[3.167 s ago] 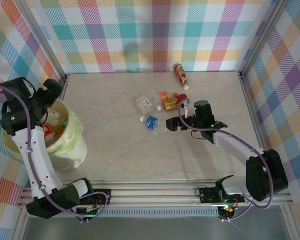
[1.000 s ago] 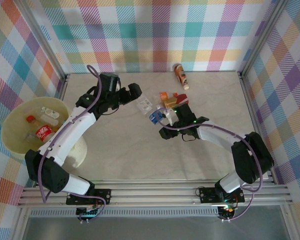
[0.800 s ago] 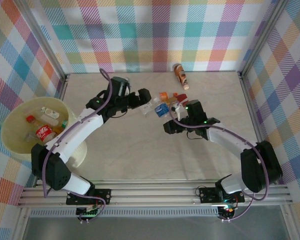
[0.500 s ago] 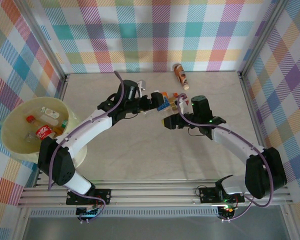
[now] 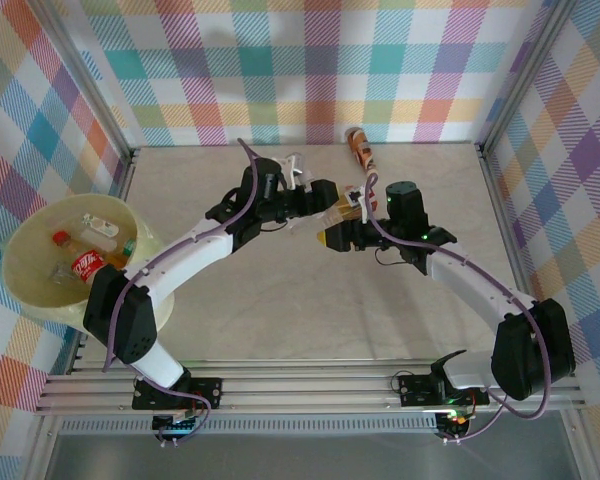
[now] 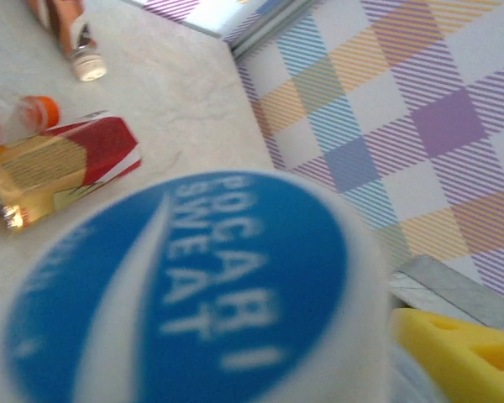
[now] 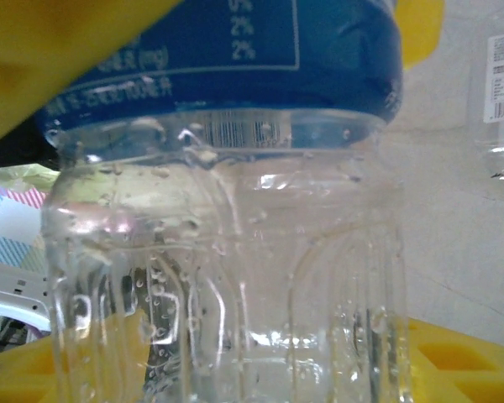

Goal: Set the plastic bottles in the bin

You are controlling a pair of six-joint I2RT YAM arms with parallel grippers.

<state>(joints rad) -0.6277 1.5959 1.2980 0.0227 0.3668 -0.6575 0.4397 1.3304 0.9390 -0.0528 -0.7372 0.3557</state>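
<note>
Right gripper point(image 7: 235, 369) clamps the clear blue-labelled bottle point(image 7: 227, 277) over the table point(image 5: 280, 310); left gripper point(image 5: 325, 203) sits at its capped end, grip impossible to judge. Bin point(image 5: 20, 290) at left holds several bottles point(image 5: 80, 265); an orange bottle point(image 5: 360, 150) lies by the far wall point(image 5: 280, 60).

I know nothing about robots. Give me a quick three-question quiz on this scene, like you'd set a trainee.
1. True or false: the bin stands on the right-hand side.
2. The right gripper is shut on a clear bottle. Its label is: A red, B blue, C green.
3. How many bottles lie alone beside the back wall?

Key: 1 false, it stands on the left. 2 B. 3 one, the orange bottle.
</note>
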